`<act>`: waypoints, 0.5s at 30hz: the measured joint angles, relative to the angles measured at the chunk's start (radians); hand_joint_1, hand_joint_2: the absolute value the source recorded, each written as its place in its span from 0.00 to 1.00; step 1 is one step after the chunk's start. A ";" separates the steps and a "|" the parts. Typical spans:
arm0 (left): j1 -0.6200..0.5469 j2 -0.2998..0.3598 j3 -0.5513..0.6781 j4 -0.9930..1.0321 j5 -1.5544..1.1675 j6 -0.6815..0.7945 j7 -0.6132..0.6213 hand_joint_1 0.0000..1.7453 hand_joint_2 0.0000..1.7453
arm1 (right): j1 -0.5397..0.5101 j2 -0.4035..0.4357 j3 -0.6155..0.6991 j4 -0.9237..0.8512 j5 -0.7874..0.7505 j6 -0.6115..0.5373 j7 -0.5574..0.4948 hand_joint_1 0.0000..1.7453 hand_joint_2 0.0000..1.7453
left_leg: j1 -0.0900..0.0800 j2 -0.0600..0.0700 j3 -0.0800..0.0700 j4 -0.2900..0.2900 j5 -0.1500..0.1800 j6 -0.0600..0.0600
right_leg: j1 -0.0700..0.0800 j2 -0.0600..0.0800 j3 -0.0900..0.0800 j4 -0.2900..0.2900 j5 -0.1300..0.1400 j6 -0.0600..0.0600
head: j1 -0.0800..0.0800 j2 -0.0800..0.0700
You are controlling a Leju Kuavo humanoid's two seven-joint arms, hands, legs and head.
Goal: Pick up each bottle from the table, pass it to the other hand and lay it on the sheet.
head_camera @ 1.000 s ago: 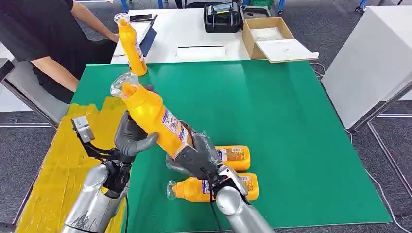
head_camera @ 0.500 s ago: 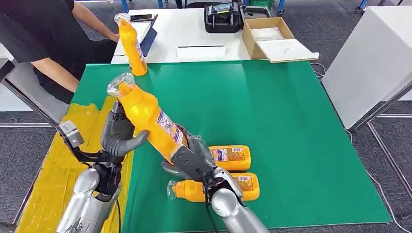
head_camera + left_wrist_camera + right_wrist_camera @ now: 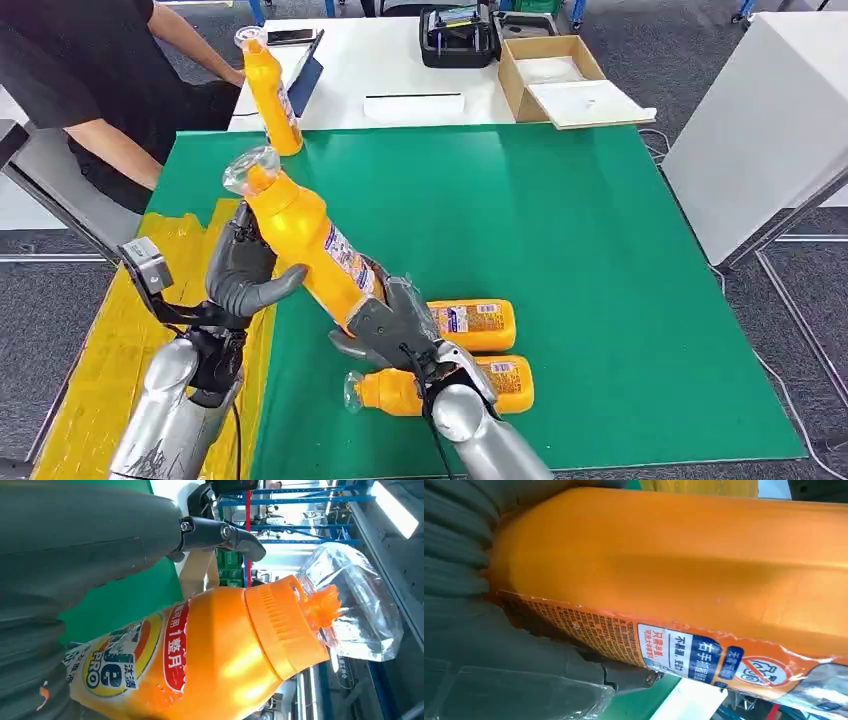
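Mid-handover above the green table point(image 3: 600, 260), your right hand point(image 3: 395, 325) grasps the bottle point(image 3: 300, 235) by its base while your left hand point(image 3: 245, 270) is open beside it; the yellow sheet point(image 3: 120, 340) holds no bottle, two lying bottles point(image 3: 470, 325) wait.

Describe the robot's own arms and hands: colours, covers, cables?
Both arms are silver metal tubes. Left robot hand and right robot hand are dark grey, with ribbed grey covers. Black cables run along each wrist, and a small grey camera box sits by the left wrist.

Orange bottle point(image 3: 684, 570) in right hand point(image 3: 499, 645)
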 measured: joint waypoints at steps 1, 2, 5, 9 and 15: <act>-0.003 0.004 -0.003 0.001 -0.008 -0.020 0.017 0.00 1.00 | 0.000 0.000 0.000 0.002 0.000 0.000 -0.002 1.00 1.00 | 0.000 0.000 0.000 0.000 0.000 0.000 | 0.000 0.000 0.000 0.000 0.000 0.000 | 0.000 0.000; -0.005 0.009 -0.010 0.003 -0.012 -0.053 0.041 0.00 1.00 | 0.000 0.000 0.000 0.005 0.000 0.000 -0.003 1.00 1.00 | 0.000 0.000 0.000 0.000 0.000 0.000 | 0.000 0.000 0.000 0.000 0.000 0.000 | 0.000 0.000; -0.006 0.019 -0.025 0.006 -0.016 -0.107 0.074 0.00 1.00 | 0.000 0.000 0.000 0.010 0.004 0.004 -0.009 1.00 1.00 | 0.000 0.000 0.000 0.000 0.000 0.000 | 0.000 0.000 0.000 0.000 0.000 0.000 | 0.000 0.000; -0.007 0.035 -0.078 0.026 -0.004 -0.208 0.132 0.00 1.00 | -0.004 0.000 0.000 0.018 0.003 0.010 -0.019 1.00 1.00 | 0.000 0.000 0.000 0.000 0.000 0.000 | 0.000 0.000 0.000 0.000 0.000 0.000 | 0.000 0.000; 0.002 0.056 -0.128 0.036 0.092 -0.268 0.197 0.88 1.00 | 0.002 -0.004 0.000 0.020 0.000 0.015 -0.027 1.00 1.00 | 0.000 0.000 0.000 0.000 0.000 0.000 | 0.000 0.000 0.000 0.000 0.000 0.000 | 0.000 0.000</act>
